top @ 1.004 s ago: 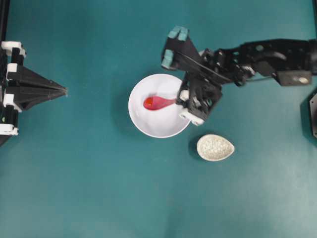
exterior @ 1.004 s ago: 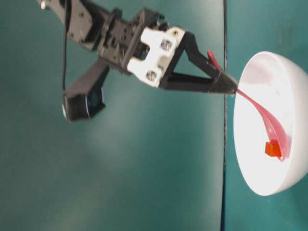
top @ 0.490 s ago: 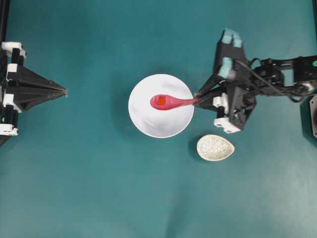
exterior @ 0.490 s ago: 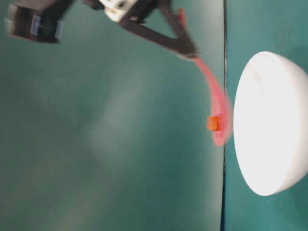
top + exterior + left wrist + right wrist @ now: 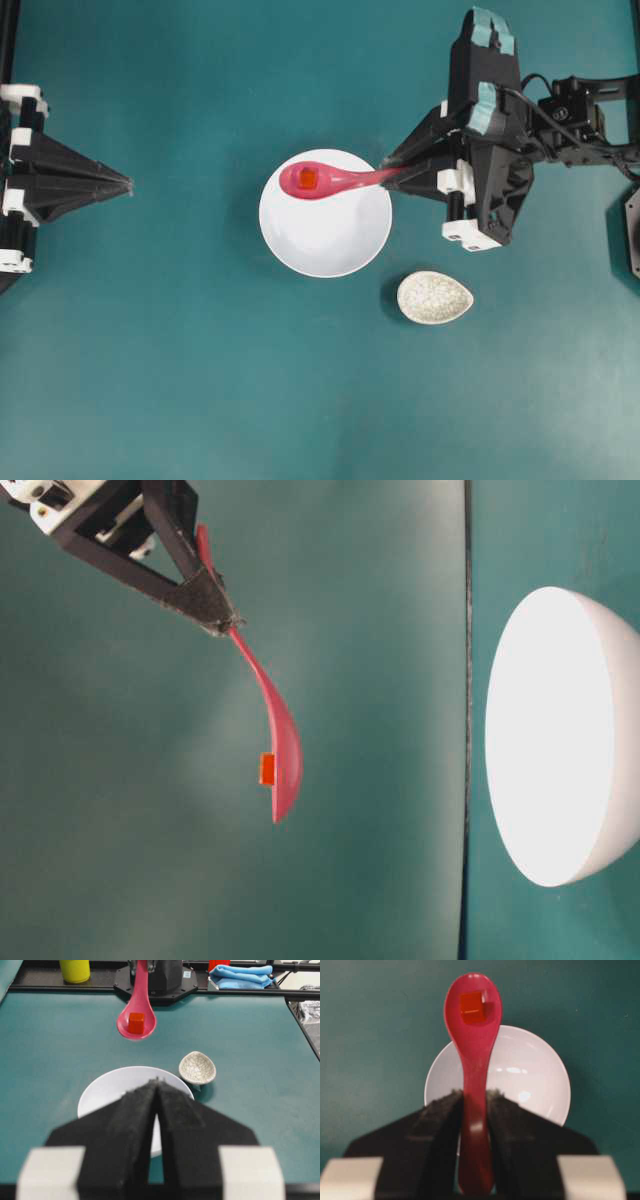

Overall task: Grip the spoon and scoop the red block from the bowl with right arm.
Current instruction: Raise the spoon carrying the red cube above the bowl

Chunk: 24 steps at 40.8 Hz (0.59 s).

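My right gripper (image 5: pixel 393 173) is shut on the handle of the pink spoon (image 5: pixel 325 181) and holds it high above the white bowl (image 5: pixel 330 235). The red block (image 5: pixel 307 179) sits in the spoon's scoop. In the table-level view the spoon (image 5: pixel 275 735) hangs well clear of the bowl (image 5: pixel 560 740), with the block (image 5: pixel 267 769) on it. The right wrist view shows the spoon (image 5: pixel 474 1045) between the fingers (image 5: pixel 440 1125) with the block (image 5: pixel 471 1007) in the scoop. My left gripper (image 5: pixel 128 184) is shut and empty at the far left; it shows in the left wrist view (image 5: pixel 157 1082).
A small speckled teardrop dish (image 5: pixel 434 297) sits just right of and below the bowl. In the left wrist view a yellow cup (image 5: pixel 75 969) and a blue cloth (image 5: pixel 241 976) lie beyond the table's far edge.
My right gripper has lifted the spoon with the red block out of the bowl and risen well above it. The left arm has not moved.
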Tool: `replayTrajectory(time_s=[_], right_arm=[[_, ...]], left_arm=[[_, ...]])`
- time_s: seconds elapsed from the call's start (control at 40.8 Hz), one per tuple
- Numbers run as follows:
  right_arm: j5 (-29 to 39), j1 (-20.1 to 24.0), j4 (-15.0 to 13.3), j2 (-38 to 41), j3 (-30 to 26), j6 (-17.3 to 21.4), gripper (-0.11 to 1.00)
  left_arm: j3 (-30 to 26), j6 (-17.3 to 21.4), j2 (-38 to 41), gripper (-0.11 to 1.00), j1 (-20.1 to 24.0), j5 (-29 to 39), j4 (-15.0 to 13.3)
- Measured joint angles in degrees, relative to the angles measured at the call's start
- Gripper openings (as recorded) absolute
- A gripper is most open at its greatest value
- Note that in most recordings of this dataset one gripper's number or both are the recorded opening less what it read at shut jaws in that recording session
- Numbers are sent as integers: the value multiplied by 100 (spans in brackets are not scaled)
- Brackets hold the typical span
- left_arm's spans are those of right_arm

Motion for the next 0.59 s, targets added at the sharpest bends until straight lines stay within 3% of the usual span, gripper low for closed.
replayTrajectory(time_s=[0.588], right_arm=[[35,0,-26,0,-9,18,23]], left_arm=[[-97,-9,-35,0,0,0,0]])
